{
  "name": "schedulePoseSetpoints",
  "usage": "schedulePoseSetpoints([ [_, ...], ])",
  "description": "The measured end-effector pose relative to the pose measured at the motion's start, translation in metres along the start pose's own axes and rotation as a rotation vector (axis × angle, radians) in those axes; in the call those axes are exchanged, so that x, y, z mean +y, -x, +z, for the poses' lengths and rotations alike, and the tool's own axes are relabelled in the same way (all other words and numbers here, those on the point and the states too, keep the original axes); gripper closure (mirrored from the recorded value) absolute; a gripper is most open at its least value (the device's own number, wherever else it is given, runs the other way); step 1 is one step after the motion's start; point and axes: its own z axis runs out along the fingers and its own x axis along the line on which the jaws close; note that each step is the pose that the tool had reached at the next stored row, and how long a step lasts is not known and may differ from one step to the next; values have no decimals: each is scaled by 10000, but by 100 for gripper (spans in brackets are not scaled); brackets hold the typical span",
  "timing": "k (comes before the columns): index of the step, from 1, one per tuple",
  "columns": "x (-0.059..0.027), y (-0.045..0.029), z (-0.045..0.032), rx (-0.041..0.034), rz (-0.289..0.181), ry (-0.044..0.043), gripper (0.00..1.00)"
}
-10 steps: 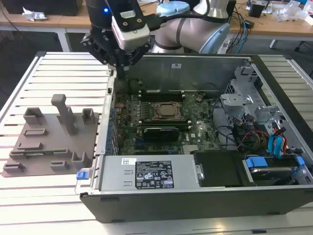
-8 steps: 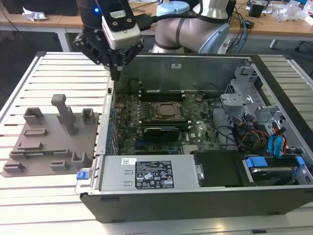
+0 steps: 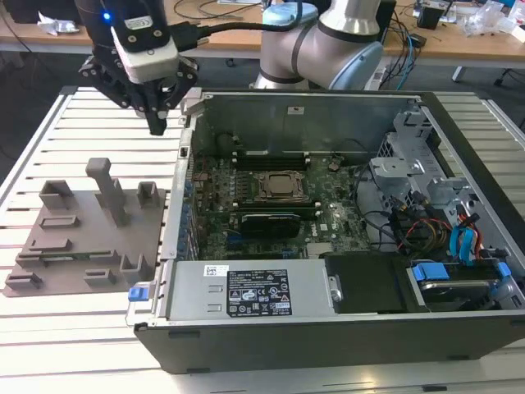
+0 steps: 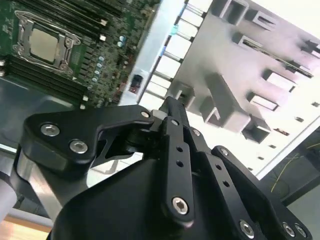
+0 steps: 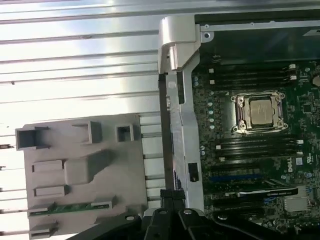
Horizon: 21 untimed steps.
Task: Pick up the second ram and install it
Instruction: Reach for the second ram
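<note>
Second ram (image 5: 70, 208) not picked up yet; in the first wrist view it lies flat in a narrow slot of the grey fixture (image 5: 125, 167), a thin green strip near the plate's edge, w/ nothing touching it; fixture sits on the slatted desk (image 3: 82, 123) just beside the open PC case (image 3: 369, 336). Tool (image 3: 157, 125) hangs above the desk btw fixture and the case's corner, well clear of both; fingers look closed tip to tip w/ nothing btw them, same in the second wrist view, where the tool (image 4: 171, 104) points down toward the fixture's blocks. Inside the case the motherboard (image 3: 328, 226) is exposed; CPU socket (image 5: 259, 111) has long black slots (image 5: 250, 147) on either side; can't tell for sure which of these are already filled. Judged progress: early; grasp, lift, carry-over and seating of the stick are all left to do; no part of the install itself is done as far as shown.
</note>
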Motion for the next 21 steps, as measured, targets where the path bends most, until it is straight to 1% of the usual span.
schedulePoseSetpoints([
  [1,-6,-86,-2,-5,3,0,89],
  [2,-10,-134,-2,-9,2,2,89],
  [3,-12,-164,-3,-9,1,1,89],
  [5,-22,-296,-6,-16,2,1,89],
  [6,-33,-447,-9,-25,1,2,89],
  [7,-38,-520,-11,-30,2,3,89],
  [8,-45,-608,-13,-35,0,3,89],
  [9,-50,-659,-14,-37,-1,3,89],
  [11,-55,-706,-15,-39,1,3,89],
  [13,-76,-842,-18,-44,-1,3,89],
  [16,-109,-996,-22,-47,0,3,89],
  [18,-183,-1070,-24,-48,-1,4,89],
  [19,-276,-1122,-28,-49,0,4,89],
  [20,-309,-1139,-29,-50,-1,4,89],
  [21,-384,-1188,-32,-53,-1,4,89],
])
